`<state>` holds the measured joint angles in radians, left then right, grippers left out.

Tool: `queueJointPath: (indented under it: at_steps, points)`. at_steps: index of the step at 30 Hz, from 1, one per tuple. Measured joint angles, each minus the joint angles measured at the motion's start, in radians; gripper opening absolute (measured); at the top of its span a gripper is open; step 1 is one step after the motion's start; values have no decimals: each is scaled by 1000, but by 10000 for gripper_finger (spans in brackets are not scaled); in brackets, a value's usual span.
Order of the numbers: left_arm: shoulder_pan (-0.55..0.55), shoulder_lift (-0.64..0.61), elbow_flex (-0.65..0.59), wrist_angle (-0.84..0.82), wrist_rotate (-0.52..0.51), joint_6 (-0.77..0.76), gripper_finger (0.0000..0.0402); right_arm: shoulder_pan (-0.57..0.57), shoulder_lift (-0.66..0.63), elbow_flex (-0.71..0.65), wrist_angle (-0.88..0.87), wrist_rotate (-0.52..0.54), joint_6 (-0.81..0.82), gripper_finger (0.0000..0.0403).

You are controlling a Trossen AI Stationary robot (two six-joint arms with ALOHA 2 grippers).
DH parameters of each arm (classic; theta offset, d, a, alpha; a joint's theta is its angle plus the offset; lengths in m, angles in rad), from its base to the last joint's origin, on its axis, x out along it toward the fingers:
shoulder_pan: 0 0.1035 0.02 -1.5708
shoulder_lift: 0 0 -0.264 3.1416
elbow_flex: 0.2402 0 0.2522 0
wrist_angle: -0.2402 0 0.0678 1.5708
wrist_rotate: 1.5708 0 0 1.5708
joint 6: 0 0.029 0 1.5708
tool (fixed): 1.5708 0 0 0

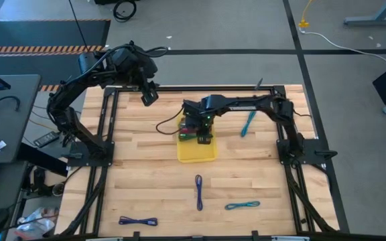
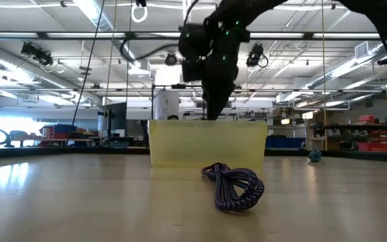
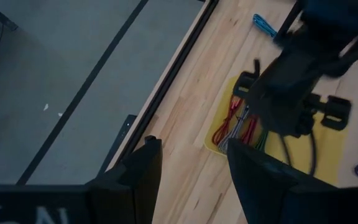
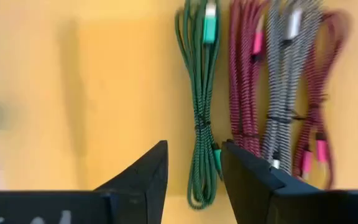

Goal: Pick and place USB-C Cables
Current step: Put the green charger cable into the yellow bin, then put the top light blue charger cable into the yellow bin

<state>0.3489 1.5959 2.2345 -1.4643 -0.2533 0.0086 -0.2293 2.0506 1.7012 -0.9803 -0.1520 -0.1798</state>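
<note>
A: We are hovering the right gripper (image 1: 204, 136) over the yellow tray (image 1: 197, 152) at mid-table. In its wrist view the fingers are standing apart with nothing between them, and the green cable (image 4: 204, 106) is lying flat on the tray floor just past the tips, beside the maroon cable (image 4: 244, 87) and the grey cable (image 4: 284, 81).

B: So we are judging this as the release step, with the green one already dropped in?

A: That is our reading, though that view is blurred, so we are hedging on whether the fingertips are quite clear of it. The left gripper (image 1: 149, 94) is waiting, raised near the far left of the table, fingers apart and holding nothing.

B: What are we needing next?

A: Lifting straight up out of the tray, then going for a loose one: the teal cable (image 1: 248, 123) near the right arm, the purple cable (image 1: 198, 192), another teal cable (image 1: 242, 205), or the blue cable (image 1: 138, 221) near the front edge.
</note>
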Motion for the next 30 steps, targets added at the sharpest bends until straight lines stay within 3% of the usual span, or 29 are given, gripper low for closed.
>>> queueJointPath:
  at_steps: [9, 19, 30]
  points:
    - [0, 0, 0, 0, 0, 15, 188, 6, -197, 0, 39, 11, 201, 151]
    - [0, 1, 0, 0, 0, 33, 188, 4, -355, 0, 48, 221, 338, 151]
    - [0, 1, 0, 1, 0, 56, 188, -33, -466, 0, 42, 390, 361, 151]
